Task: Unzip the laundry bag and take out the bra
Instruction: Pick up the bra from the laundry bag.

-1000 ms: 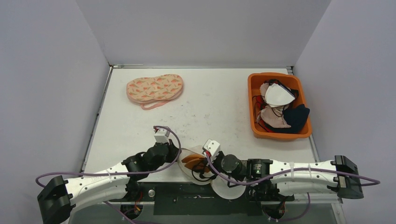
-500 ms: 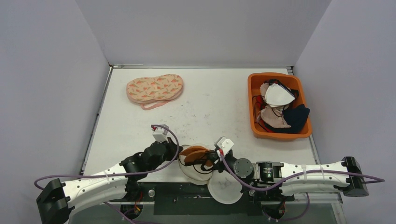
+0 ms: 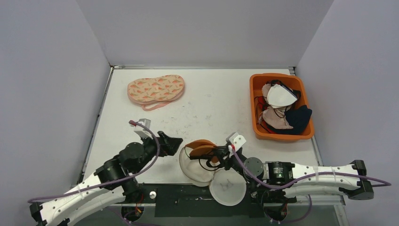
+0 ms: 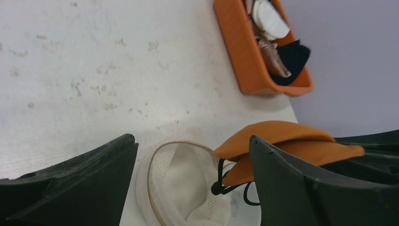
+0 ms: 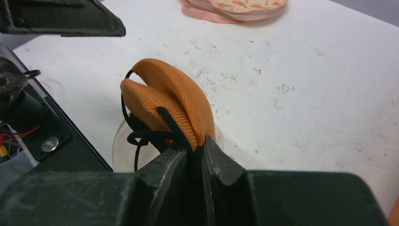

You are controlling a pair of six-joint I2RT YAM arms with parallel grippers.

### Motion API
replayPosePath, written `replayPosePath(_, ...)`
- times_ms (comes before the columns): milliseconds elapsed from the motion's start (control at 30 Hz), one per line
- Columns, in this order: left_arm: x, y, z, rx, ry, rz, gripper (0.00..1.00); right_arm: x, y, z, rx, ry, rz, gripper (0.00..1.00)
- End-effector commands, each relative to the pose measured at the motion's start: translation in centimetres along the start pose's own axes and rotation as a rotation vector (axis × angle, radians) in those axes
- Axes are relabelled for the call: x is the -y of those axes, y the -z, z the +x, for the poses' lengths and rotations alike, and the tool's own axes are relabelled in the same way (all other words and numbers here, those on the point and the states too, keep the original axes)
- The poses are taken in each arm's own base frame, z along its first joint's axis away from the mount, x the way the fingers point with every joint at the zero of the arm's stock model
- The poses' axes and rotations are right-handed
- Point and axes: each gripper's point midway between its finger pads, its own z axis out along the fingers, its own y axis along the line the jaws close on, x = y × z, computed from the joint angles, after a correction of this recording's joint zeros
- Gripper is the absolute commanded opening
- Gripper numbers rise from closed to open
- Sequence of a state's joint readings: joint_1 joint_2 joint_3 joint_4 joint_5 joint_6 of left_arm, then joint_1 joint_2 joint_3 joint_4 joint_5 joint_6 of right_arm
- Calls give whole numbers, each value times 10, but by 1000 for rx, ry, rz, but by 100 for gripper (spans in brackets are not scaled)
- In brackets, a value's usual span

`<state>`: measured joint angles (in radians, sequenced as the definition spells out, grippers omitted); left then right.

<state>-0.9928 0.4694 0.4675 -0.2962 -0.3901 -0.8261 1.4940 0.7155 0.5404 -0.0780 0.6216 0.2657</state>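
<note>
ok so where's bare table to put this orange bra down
Widest bare patch: the middle of the table, between the pink bra and the orange bin. Crowded along the near edge, around the mesh bag.

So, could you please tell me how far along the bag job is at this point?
Done: the laundry bag lies unzipped, its flap folded open. In hand: the right gripper is shut on the orange bra, lifted above the opening with black straps dangling; the left gripper stands open beside it. Left: probably carrying the bra clear and setting it down.
</note>
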Motion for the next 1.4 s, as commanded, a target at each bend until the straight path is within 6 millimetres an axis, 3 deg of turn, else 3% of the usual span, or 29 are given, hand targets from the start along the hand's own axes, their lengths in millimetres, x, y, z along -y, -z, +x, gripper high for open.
replayPosePath(0, 21, 30, -54, 133, -107, 68, 89, -11, 13, -37, 38, -18, -83, 5)
replayPosePath(133, 81, 44, -53, 115, -287, 393, 92, -28, 21, -38, 35, -6, -204, 5)
replayPosePath(200, 106, 47, -40, 48, -372, 528, 93, -37, 24, -41, 42, -9, -262, 5)
replayPosePath(400, 137, 44, -6, -206, -554, 682, 97, -60, 31, -49, 39, -10, -391, 5)
replayPosePath(533, 143, 44, 1, -261, -578, 719, 97, -62, 35, -55, 55, -21, -411, 5)
replayPosePath(867, 164, 84, -3, -227, -518, 915, 98, -44, 28, -51, 49, -25, -300, 5)
replayPosePath(1200, 145, 57, 13, -279, -516, 804, 97, -62, 32, -72, 93, -54, -389, 5)
replayPosePath(1367, 140, 50, 19, -301, -515, 775, 100, -62, 35, -80, 113, -67, -395, 5)
